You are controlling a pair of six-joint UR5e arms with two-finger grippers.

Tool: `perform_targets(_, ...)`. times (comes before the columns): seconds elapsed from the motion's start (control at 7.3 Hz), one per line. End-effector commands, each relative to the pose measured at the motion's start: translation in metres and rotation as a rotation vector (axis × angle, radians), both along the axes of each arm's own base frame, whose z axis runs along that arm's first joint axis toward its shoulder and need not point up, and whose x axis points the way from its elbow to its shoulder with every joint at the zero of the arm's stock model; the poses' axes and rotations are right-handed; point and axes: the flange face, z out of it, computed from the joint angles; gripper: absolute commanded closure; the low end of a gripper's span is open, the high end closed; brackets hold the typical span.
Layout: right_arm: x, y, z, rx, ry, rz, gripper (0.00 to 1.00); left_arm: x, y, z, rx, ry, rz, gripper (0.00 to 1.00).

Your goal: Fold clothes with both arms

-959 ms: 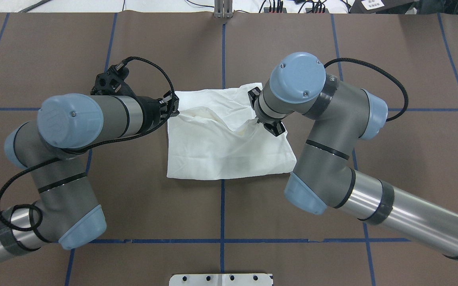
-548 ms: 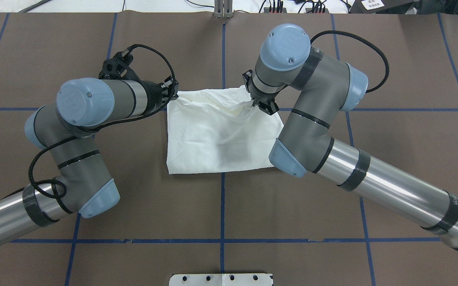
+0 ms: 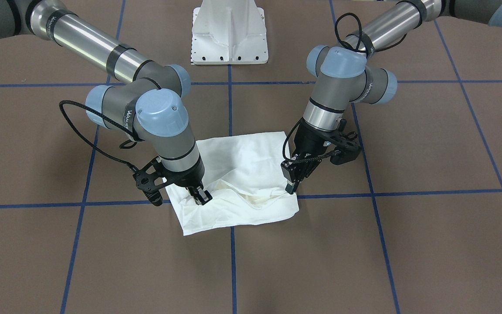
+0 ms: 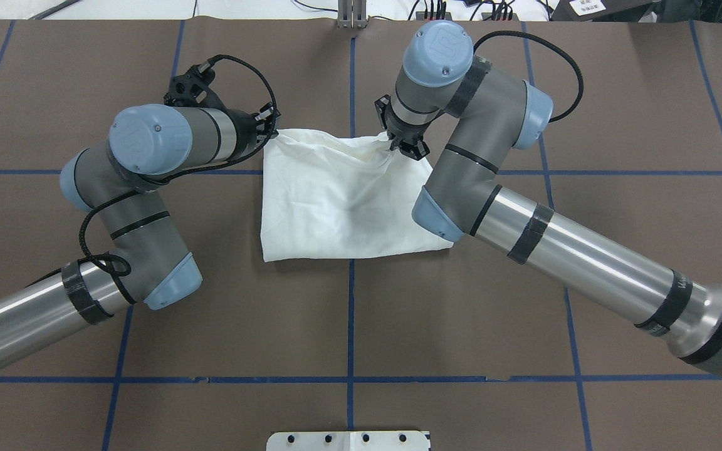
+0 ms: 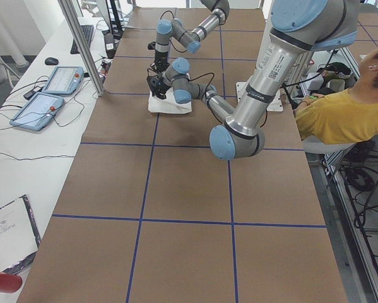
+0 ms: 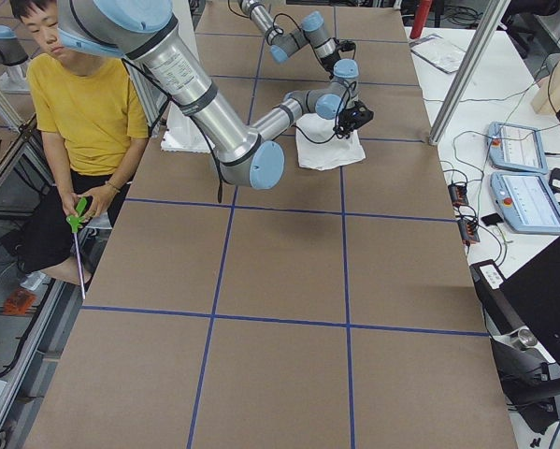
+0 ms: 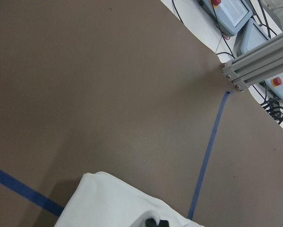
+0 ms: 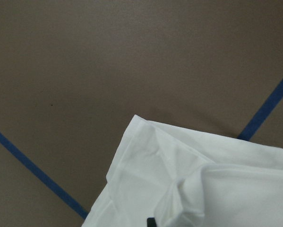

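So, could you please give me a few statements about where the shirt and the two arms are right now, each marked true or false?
1. The left end effector and the right end effector both sit at the edge of the shirt farthest from the robot. True.
2. Black printed text shows on the shirt's upper face. False: only plain white cloth shows.
3. The shirt lies over a blue tape line on the table. True.
4. The left end effector hangs over bare table, clear of the shirt. False: it is shut on the shirt's far corner.
5. The shirt lies perfectly flat. False: cloth bunches up at the right end effector.
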Motion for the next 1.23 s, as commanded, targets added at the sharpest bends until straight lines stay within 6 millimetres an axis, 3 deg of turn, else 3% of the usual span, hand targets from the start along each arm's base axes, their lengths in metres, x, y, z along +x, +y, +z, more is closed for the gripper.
perform_targets(0.0,-0.013,-0.012,0.017,0.026,-0.013,-0.008,0.28,0.005,-0.005,0.013,0.005,-0.019,0.003,1.00)
perform_targets(0.14,-0.011,-0.019,0.022,0.051,-0.001,-0.025,0.00,0.000,-0.016,0.023,0.055,-0.069,0.014,0.67)
perform_targets(0.27,0.014,-0.041,0.029,0.107,0.017,-0.068,0.00,-0.017,-0.035,0.032,0.076,-0.105,-0.003,0.58)
perform_targets(0.41,0.060,-0.072,0.046,0.117,0.011,-0.122,0.00,-0.025,-0.046,0.038,0.076,-0.118,-0.017,0.58)
perform_targets(0.55,0.082,-0.081,0.074,0.143,0.041,-0.156,0.00,-0.026,-0.051,0.052,0.090,-0.129,-0.016,0.58)
perform_targets(0.82,0.124,-0.094,0.123,0.208,0.103,-0.212,0.00,-0.040,-0.061,0.055,0.123,-0.160,-0.016,0.58)
perform_targets(0.96,0.154,-0.096,0.153,0.245,0.131,-0.253,0.00,-0.054,-0.065,0.064,0.168,-0.201,0.047,0.58)
perform_targets(1.1,0.194,-0.101,0.181,0.296,0.152,-0.309,0.00,-0.081,-0.066,0.079,0.244,-0.255,0.164,0.58)
